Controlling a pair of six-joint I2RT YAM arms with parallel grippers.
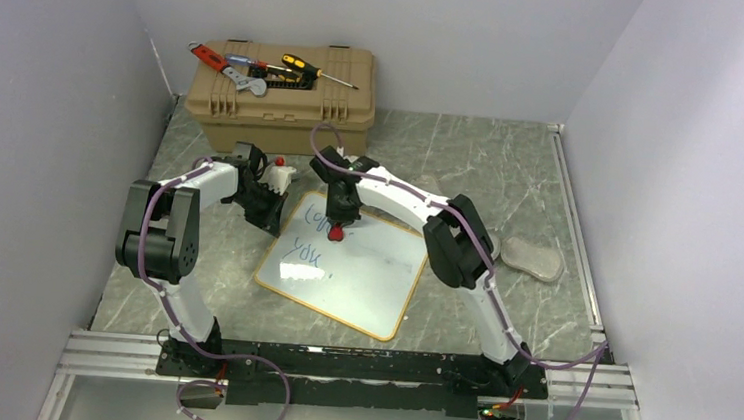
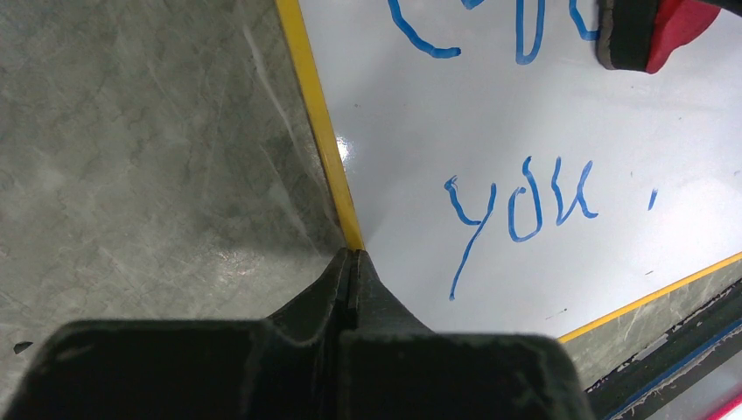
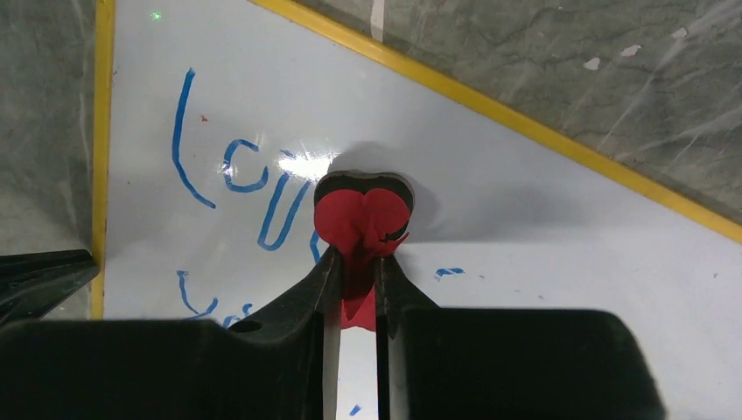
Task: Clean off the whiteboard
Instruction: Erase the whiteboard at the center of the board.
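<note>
From above, I see the whiteboard lying mid tabletop; my left wrist shows the left pincer closed together on its frame; my right shows the right pincer clamped on a red eraser, which I fear hard pressing could twist loose.

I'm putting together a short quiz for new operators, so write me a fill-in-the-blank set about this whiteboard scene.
1. The right claw is shut on a red, ____-shaped eraser.
2. The handwriting on the whiteboard is ____ in colour.
3. The word nearest the shut left claw reads ____.
Missing words: heart; blue; you.
</note>
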